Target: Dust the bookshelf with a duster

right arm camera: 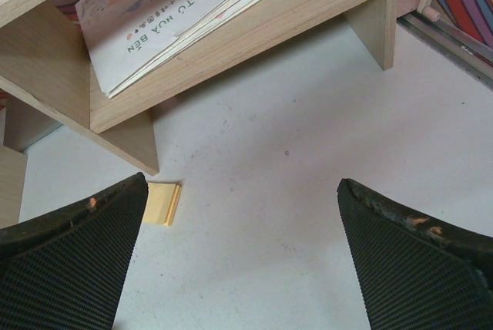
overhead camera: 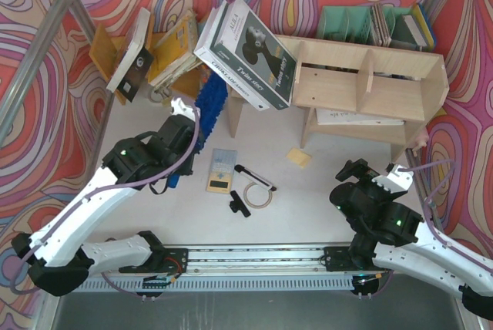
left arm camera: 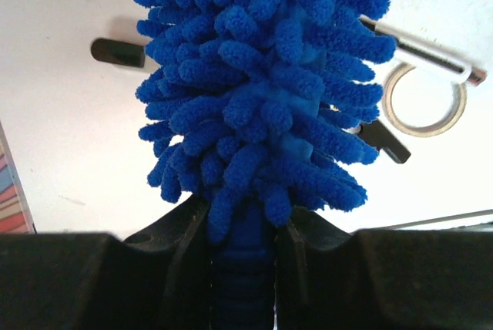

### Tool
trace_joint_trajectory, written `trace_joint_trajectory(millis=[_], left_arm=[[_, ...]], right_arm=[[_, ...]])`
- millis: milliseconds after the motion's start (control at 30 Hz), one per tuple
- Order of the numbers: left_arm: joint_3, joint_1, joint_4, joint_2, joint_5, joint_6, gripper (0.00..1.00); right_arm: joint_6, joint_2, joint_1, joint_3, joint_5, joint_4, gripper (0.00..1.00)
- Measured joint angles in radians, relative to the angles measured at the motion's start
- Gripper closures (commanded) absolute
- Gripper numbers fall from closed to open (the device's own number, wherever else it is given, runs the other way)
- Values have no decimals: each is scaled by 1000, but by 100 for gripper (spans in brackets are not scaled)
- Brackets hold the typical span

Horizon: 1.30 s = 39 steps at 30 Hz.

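Note:
The pale plywood bookshelf [overhead camera: 362,87] stands at the back right, and its lower board shows in the right wrist view [right arm camera: 254,37]. The bright blue duster [overhead camera: 211,106] has its fluffy head up by the shelf's left end. My left gripper [overhead camera: 194,136] is shut on the ribbed blue handle [left arm camera: 243,284] just below the head [left arm camera: 262,91], which fills the left wrist view. My right gripper [overhead camera: 356,170] is open and empty, and hangs over the bare table in front of the shelf [right arm camera: 243,253].
A black-and-white box [overhead camera: 246,52] leans on the shelf's left end. A booklet [right arm camera: 169,21] lies on the lower board. On the table are a yellow pad [overhead camera: 299,157], a small scale [overhead camera: 221,170], a pen [overhead camera: 254,176], a tape ring [overhead camera: 258,191] and a black clip [overhead camera: 240,205]. The book rack [overhead camera: 166,52] and the green file holder [overhead camera: 347,23] stand at the back.

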Motion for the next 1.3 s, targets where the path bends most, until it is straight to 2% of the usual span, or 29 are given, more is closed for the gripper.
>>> trace_joint_trajectory(millis=[333, 933, 1300], left_arm=[[127, 0, 9, -80, -46, 43, 100], [-147, 1, 42, -39, 67, -4, 100], [-76, 2, 47, -106, -14, 34, 100]], right_arm=[[0, -4, 0, 0, 0, 0, 1], [0, -7, 0, -3, 0, 0, 1], [0, -9, 0, -4, 0, 0, 1]])
